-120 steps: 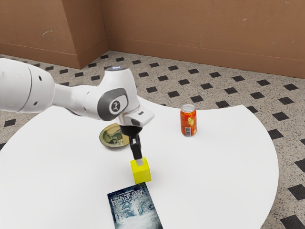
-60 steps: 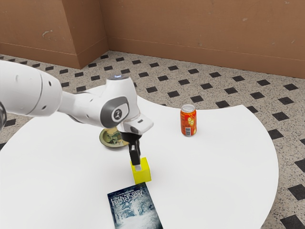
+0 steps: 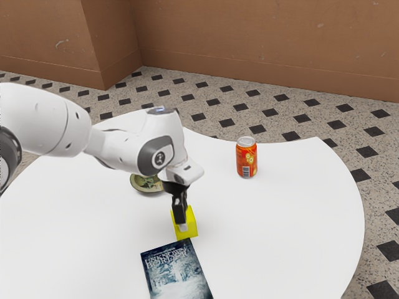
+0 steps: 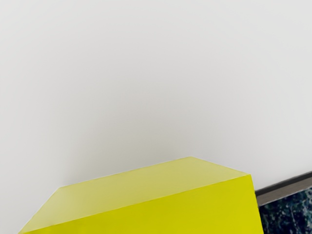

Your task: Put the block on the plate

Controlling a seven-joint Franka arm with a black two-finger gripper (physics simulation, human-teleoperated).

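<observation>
My gripper (image 3: 182, 225) is down at the yellow block (image 3: 189, 229), its tip in front of the block's near face; whether it is open or shut cannot be seen. The block rests on the white table, close to the top edge of the book. In the wrist view the block (image 4: 146, 209) lies large just under my hand. Behind the gripper and partly covered by the hand is the round greenish plate (image 3: 144, 183), standing apart from the block.
A dark book (image 3: 176, 271) lies beside the block, and its corner (image 4: 287, 212) is visible in the wrist view. An orange can (image 3: 247, 159) stands upright farther back toward the exterior view's right. The white table (image 3: 299, 218) has a curved edge.
My hand has come down over the last second, from the block's top to alongside its near face. The block, plate, book and can have stayed where they were.
</observation>
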